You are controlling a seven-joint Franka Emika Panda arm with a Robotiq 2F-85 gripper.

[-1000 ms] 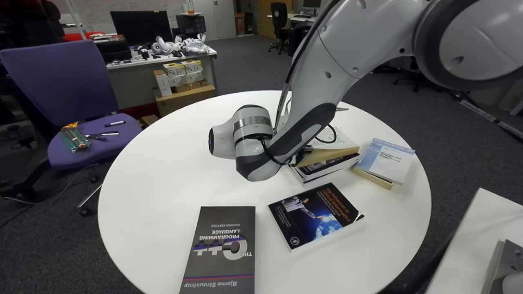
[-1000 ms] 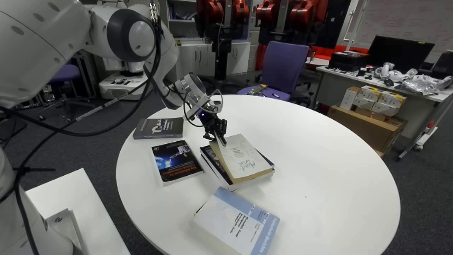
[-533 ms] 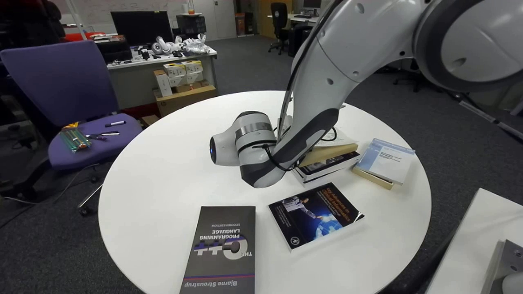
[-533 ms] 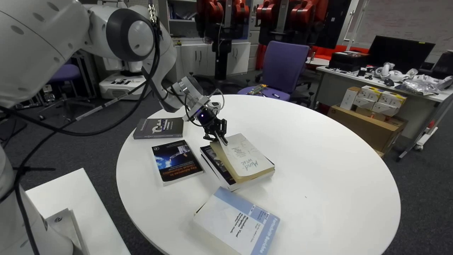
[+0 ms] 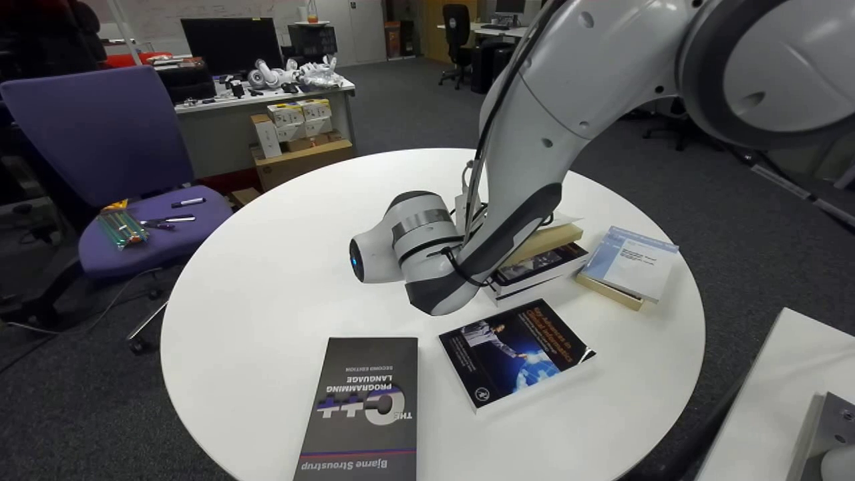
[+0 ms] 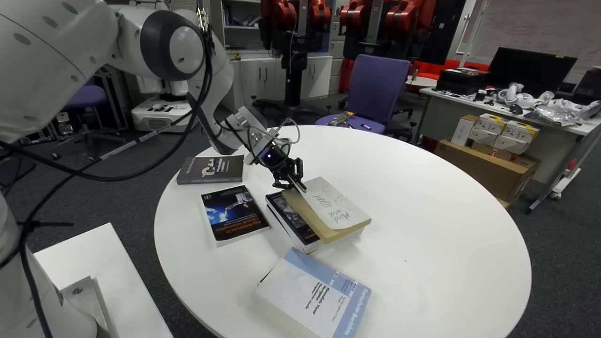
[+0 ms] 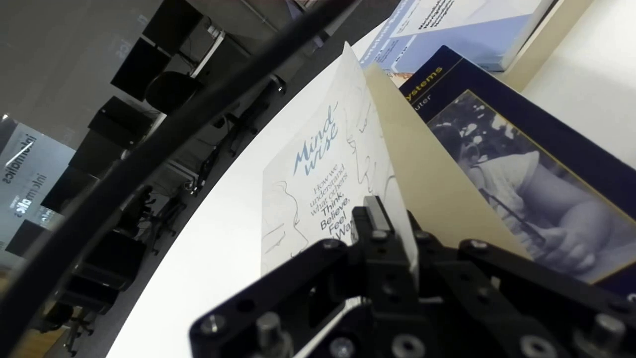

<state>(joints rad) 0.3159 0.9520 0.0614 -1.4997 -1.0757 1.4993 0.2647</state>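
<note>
Hand [image 7: 397, 226] in the wrist view is squeezed nearly together, pinching just the white cover [image 7: 310, 194] of a book [image 7: 370, 166], angled up off the tan pages [image 7: 432, 179]. Reads "Mind-wise" and "How we understand what others Think, Believe, Feel". Dark book [image 7: 546, 194] underneath shows "ystems". In an exterior view the pinched book sits just right and near of the hand, a blue-and-white book [image 6: 319, 291] nearer. In an exterior view the arm [image 5: 541, 127] blocks the hand; near on the counter [image 5: 267, 287] lie "The C++ Programming Language" [image 5: 364, 411] (left) and "Key Advances in Clinical Informatics" [image 5: 518, 351] (right).
</note>
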